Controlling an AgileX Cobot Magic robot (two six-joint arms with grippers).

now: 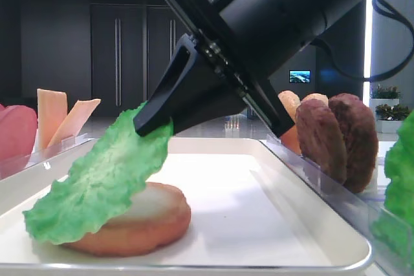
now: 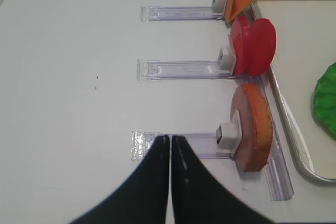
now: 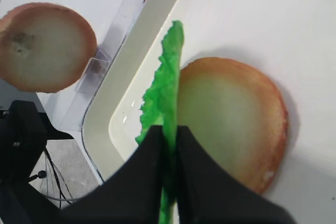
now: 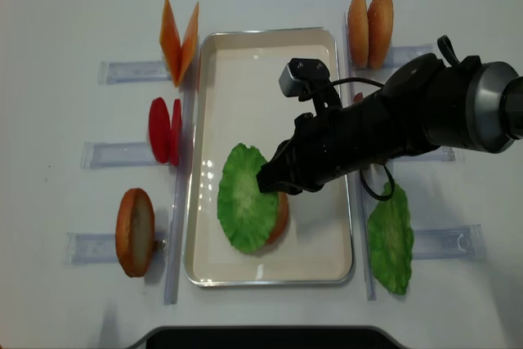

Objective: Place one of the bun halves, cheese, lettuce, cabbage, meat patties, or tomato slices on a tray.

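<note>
A white tray (image 4: 270, 46) lies mid-table. In it a bun half (image 1: 145, 221) lies flat with its pale face up. A ruffled green lettuce leaf (image 1: 97, 179) leans tilted over this bun half (image 3: 231, 119). My right gripper (image 3: 169, 135) is shut on the lettuce (image 3: 168, 77) at its upper edge. From above, the right gripper (image 4: 268, 181) reaches in from the right, and the lettuce (image 4: 243, 198) covers most of the bun. My left gripper (image 2: 170, 140) is shut and holds nothing, off the near edge of the table.
Clear racks left of the tray hold cheese (image 4: 178, 42), tomato slices (image 4: 163, 130) and another bun half (image 4: 135, 230). On the right stand two bun halves (image 4: 368, 18), meat patties (image 1: 336, 137) and a second lettuce leaf (image 4: 391, 239).
</note>
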